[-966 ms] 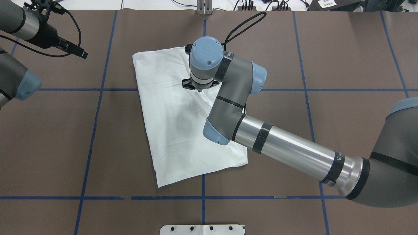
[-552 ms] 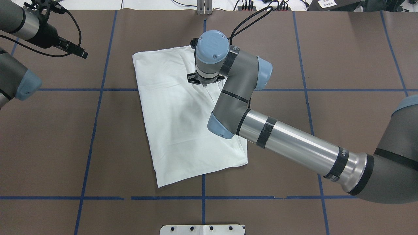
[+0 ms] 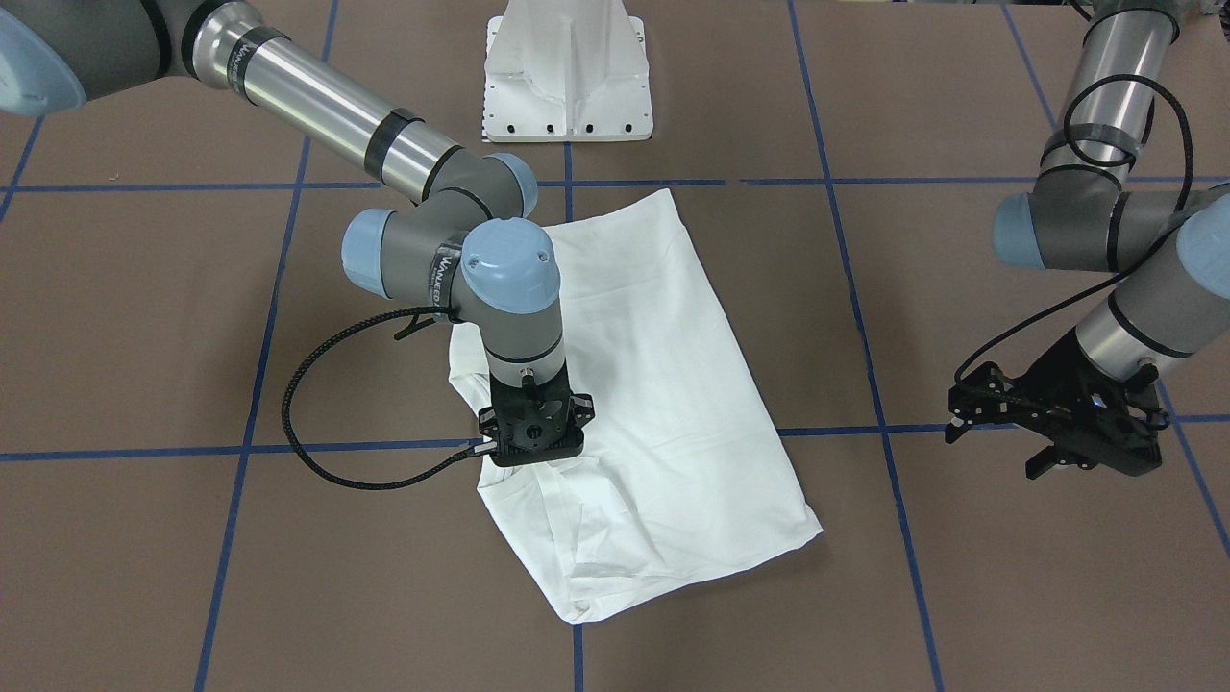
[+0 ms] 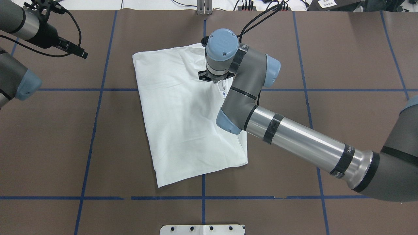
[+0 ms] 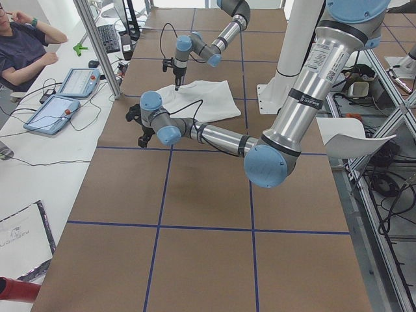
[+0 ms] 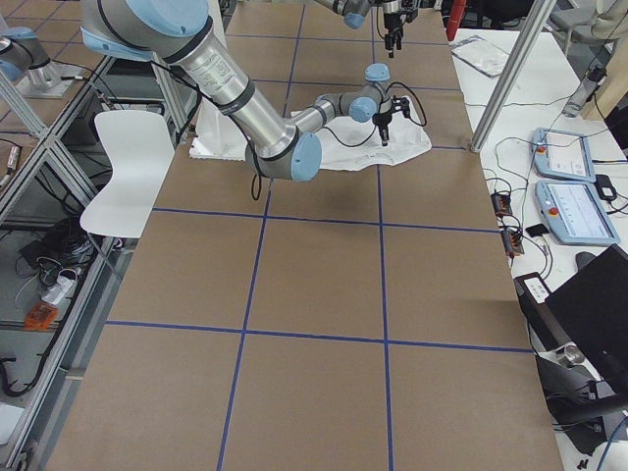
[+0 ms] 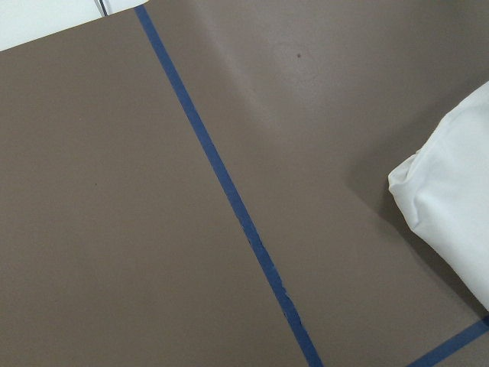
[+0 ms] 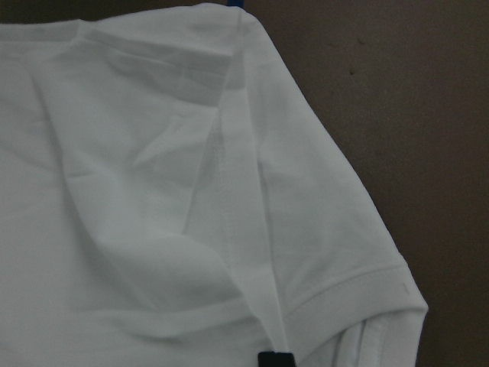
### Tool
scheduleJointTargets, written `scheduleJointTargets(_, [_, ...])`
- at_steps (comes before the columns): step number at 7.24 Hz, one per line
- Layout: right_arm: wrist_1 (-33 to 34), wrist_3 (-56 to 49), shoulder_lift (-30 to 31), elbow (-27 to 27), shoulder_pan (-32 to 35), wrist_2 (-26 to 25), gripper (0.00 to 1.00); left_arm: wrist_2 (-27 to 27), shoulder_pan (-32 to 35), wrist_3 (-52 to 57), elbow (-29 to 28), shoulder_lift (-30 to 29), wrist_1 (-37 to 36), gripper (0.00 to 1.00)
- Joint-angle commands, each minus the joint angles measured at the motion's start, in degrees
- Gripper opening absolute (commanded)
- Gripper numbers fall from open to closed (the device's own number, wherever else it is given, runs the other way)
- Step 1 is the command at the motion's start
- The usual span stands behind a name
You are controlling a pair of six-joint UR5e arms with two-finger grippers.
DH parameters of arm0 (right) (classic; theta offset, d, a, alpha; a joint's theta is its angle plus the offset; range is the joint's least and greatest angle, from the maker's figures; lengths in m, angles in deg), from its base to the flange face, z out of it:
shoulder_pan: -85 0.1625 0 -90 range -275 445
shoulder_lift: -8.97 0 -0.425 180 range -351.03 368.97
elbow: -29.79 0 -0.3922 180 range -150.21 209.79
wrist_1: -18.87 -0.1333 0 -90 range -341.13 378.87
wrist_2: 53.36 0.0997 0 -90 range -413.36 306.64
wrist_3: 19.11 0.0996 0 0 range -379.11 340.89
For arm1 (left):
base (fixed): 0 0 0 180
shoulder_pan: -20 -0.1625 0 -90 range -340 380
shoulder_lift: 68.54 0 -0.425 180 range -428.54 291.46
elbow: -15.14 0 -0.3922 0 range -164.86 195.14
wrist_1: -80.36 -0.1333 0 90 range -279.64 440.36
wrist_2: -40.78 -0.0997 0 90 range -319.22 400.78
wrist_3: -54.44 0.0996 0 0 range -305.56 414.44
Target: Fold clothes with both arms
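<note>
**Nearest the robot:** white metal pedestal (image 4: 202, 229), its plate at the near edge of the brown tabletop (image 4: 49, 147). Blue tape lines (image 4: 98, 89) mark the surface in a grid.

**Item 1: T-shirt (image 4: 176, 124).** White, folded into a long slanted rectangle and lying flat near the tabletop's middle, across one crossways tape line. The near hem corner stops just short of the next line. The far end is rumpled, with creases running toward the right claw. A small blue-printed neck label (image 4: 224, 93) shows just beside the right wrist.

**Item 2: right arm (image 4: 294, 143).** Comes in from the right of the overhead view and crosses above the shirt's right edge. The wrist points straight down, and a black cable (image 3: 317, 432) loops off it.

**Item 3: right claw (image 3: 531, 452).** At the shirt's far right edge, closed on a raised fold of the cloth. The wrist view shows a stitched ridge of fabric drawn up into one black fingertip.

**Item 4: left arm (image 4: 19, 23).** At the far left, well apart from the shirt.

**Item 5: left claw (image 3: 999, 428).** Hangs tilted above bare tabletop with its jaws apart and nothing between them. Its wrist camera catches one shirt corner at the frame edge.

**Beyond the far edge:** a white desk with two tablets (image 5: 58, 97) and a seated person (image 5: 23, 42).
</note>
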Motion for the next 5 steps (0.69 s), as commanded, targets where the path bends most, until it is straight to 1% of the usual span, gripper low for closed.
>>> scheduleJointTargets(1, [0.0, -0.07, 1.48, 0.96, 0.3, 0.04, 0.0, 0.0, 0.0, 0.0, 0.0, 0.0, 0.0, 1.0])
scheduleJointTargets(2, [0.0, 0.01, 2.01, 1.66, 0.82, 0.04, 0.4, 0.0, 0.0, 0.0, 0.0, 0.0, 0.0, 1.0])
scheduleJointTargets(3, [0.0, 0.54, 1.75, 1.93, 1.35, 0.48, 0.99, 0.0, 0.0, 0.0, 0.0, 0.0, 0.0, 1.0])
scheduleJointTargets(4, [0.09, 0.72, 1.84, 2.72, 3.01, 3.27, 1.0, 0.09, 0.0, -0.09, 0.08, 0.0, 0.0, 1.0])
scheduleJointTargets(5, [0.0, 0.72, 2.71, 3.59, 5.2, 8.86, 1.0, 0.52, 0.0, -3.22, 0.87, 0.0, 0.0, 1.0])
